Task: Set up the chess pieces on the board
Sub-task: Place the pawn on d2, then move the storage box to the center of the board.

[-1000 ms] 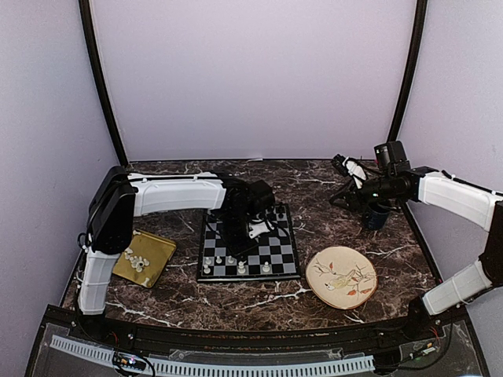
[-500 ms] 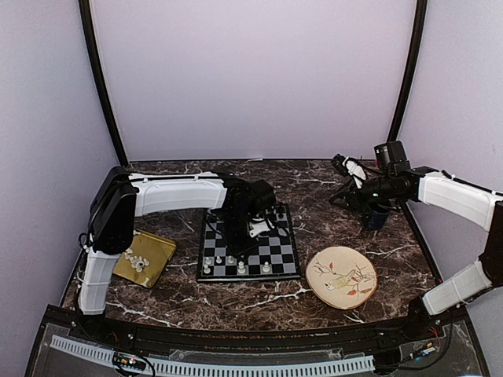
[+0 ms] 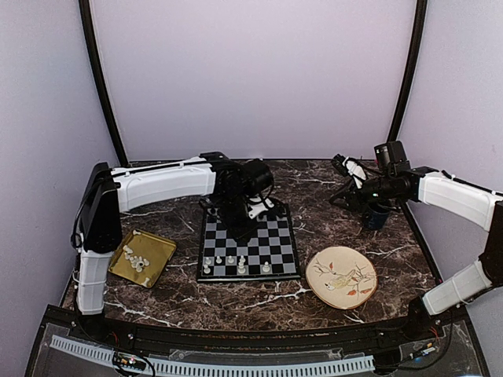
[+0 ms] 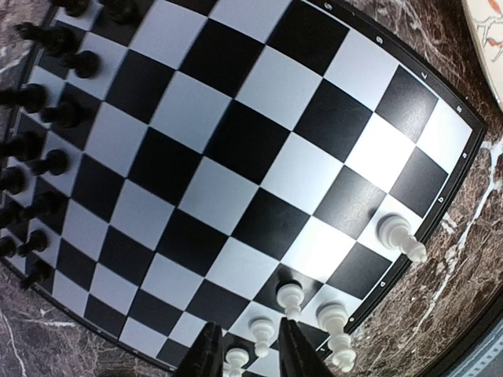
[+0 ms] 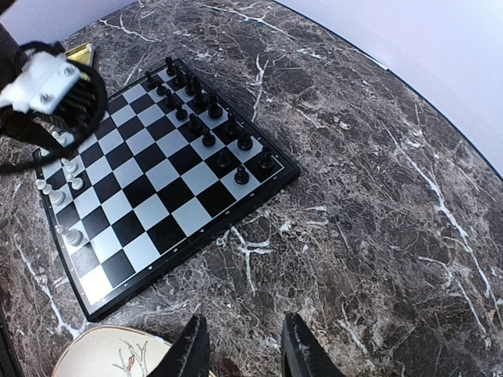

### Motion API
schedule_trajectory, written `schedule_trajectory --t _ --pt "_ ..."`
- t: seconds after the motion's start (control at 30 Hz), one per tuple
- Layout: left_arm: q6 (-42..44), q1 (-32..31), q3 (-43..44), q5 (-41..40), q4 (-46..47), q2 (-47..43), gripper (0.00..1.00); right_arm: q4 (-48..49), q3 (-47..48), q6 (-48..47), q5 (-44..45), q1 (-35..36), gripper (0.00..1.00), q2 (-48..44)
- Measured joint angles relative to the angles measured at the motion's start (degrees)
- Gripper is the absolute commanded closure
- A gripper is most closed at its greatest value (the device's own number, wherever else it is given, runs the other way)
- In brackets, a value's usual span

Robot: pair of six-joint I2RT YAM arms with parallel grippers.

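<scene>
Evidently, chess pieces [image 4: 399,236]: we judged them light, rigid, tip-prone; pinch mid-stem.
Left gripper [image 4: 247,330], right gripper [image 5: 244,318]: jaws stood apart, empty.

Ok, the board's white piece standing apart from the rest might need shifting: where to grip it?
Probably the lone white piece by its narrow upper body, from straight above: it stands upright, wide base down, with bare squares either side for fingers.

I look down on a dark marble table [image 3: 314,196] veined with white. On my left lies a square gold tray [image 3: 159,253], on my right a round cream plate [image 3: 341,276] painted with twigs and red leaves. Tiny black chessmen [image 5: 209,138] stand upright in two rows
</scene>
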Motion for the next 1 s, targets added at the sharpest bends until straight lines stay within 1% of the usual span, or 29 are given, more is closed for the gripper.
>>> schedule_trajectory --t 0.1,0.17,0.3,0.43,0.63,0.7,0.87,1.0 --pt "-1.57 1.33 -2.1 -1.05 0.61 -4.39 0.72 0.0 0.0 -0.02 0.0 0.0 0.68 0.0" --pt "-3.32 3.32 -4.76 -1.64 1.25 -8.37 0.72 0.02 0.0 -0.04 -0.02 0.0 0.68 0.0" --pt "-7.61 9.64 -12.5 -4.9 2.67 -17.27 0.72 0.04 0.0 -0.22 -0.11 0.0 0.68 0.0" --pt "-11.89 16.57 -20.55 -8.07 3.19 -23.37 0.72 0.07 0.0 -0.24 -0.15 0.0 0.68 0.0" --pt "-16.96 26.16 -33.2 -9.94 3.48 -26.84 0.72 0.17 0.0 -0.28 -0.15 0.0 0.68 0.0" --pt "-17.97 29.0 -35.87 -10.49 3.91 -27.32 0.7 0.2 0.0 -0.42 -0.17 0.0 0.68 0.0" --pt "-18.95 35.21 -40.22 -10.54 6.19 -28.5 0.65 0.2 0.0 -0.52 -0.17 0.0 0.68 0.04" --pt "-18.36 36.68 -40.89 -10.51 9.07 -28.39 0.63 0.2 -0.02 -0.72 -0.17 0.0 0.68 0.04"
